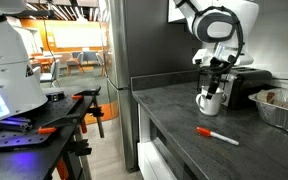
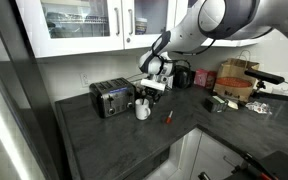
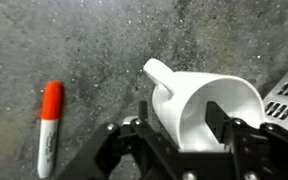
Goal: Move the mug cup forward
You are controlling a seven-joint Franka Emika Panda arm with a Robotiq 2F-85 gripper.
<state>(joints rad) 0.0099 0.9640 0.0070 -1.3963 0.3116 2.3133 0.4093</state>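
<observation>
The white mug cup (image 1: pixel 209 101) stands on the dark counter just in front of the black toaster (image 2: pixel 112 98); it also shows in an exterior view (image 2: pixel 143 110). My gripper (image 1: pixel 214 86) comes down on it from above. In the wrist view the gripper (image 3: pixel 184 115) straddles the mug cup's (image 3: pixel 239 100) wall, one finger outside and one finger inside, still open and closing. The loop handle points away from the fingers.
A red-capped marker (image 3: pixel 49 125) lies on the counter beside the mug and shows in both exterior views (image 1: pixel 216 135) (image 2: pixel 167 117). A foil tray (image 1: pixel 284 108) sits further along the counter. The counter's front edge (image 1: pixel 169 135) is some way off.
</observation>
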